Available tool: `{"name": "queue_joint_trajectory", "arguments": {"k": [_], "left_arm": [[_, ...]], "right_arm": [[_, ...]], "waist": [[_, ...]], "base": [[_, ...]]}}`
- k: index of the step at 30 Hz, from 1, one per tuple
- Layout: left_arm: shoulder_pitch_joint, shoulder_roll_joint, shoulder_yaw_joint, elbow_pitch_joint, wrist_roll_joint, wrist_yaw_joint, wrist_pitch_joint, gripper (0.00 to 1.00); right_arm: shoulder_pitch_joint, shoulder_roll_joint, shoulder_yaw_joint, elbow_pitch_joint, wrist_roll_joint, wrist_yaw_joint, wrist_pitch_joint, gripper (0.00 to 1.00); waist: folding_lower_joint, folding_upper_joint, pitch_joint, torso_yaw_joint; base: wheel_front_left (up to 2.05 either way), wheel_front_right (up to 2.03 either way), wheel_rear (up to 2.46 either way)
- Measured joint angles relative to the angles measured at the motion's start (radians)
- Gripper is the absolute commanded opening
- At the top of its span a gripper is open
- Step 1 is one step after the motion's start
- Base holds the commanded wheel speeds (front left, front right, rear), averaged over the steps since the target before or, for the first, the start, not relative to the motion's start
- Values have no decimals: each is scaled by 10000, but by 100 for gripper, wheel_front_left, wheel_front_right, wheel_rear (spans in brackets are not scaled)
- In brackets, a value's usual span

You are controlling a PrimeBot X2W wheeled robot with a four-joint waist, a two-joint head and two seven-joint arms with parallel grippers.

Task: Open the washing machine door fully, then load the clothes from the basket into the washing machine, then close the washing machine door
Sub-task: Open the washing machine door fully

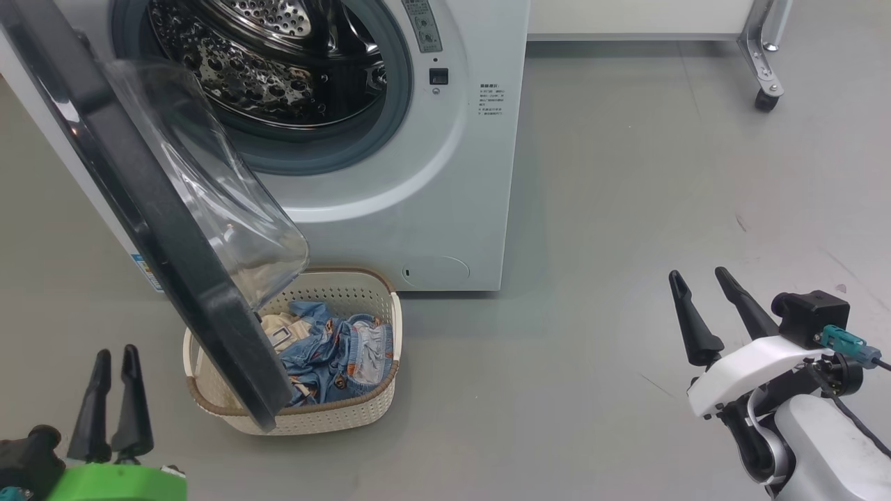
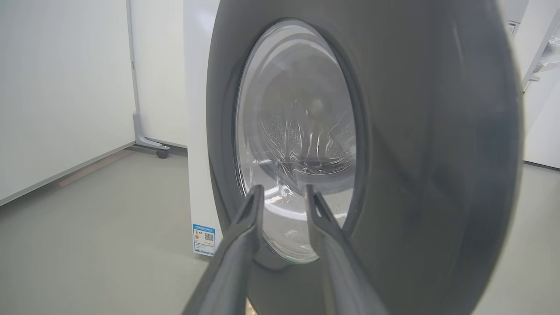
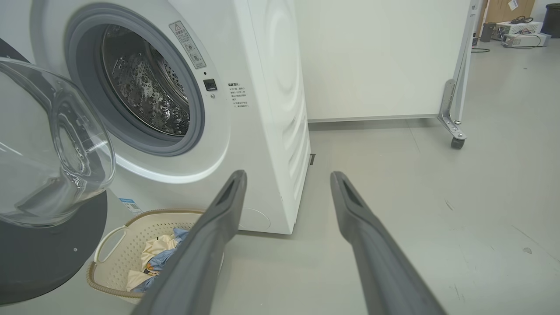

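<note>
The white washing machine (image 1: 445, 174) shows its steel drum (image 1: 278, 62). The washing machine door (image 1: 160, 229), with its black rim and clear glass bowl, stands swung out to the left. In the head view it overlaps the left part of the basket (image 1: 348, 410). The clothes (image 1: 341, 355), blue denim and a cream piece, lie inside the basket. My left gripper (image 1: 115, 351) is at the lower left, outside the door, its fingers a narrow gap apart and holding nothing. It points at the door's outer face (image 2: 437, 131). My right gripper (image 1: 698, 273) hangs open over the floor at the right.
A white partition on a metal leg with a caster (image 1: 766, 101) stands behind and to the right of the machine. Grey floor stretches between the basket and my right arm. A small blue label (image 2: 204, 239) sits low on the machine's corner.
</note>
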Motion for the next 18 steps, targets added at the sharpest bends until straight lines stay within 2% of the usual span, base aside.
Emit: {"name": "queue_joint_trajectory", "arguments": {"k": [8, 18], "left_arm": [[-95, 0, 42, -826, 100, 0, 0, 0], [-773, 12, -23, -2928, 656, 0, -2, 0]], "right_arm": [[0, 48, -65, 61, -79, 4, -2, 100], [-1, 213, -163, 86, -92, 90, -2, 100]], "waist": [[0, 0, -14, -15], [0, 0, -45, 1]], "base": [[0, 0, 0], [0, 0, 0]]}}
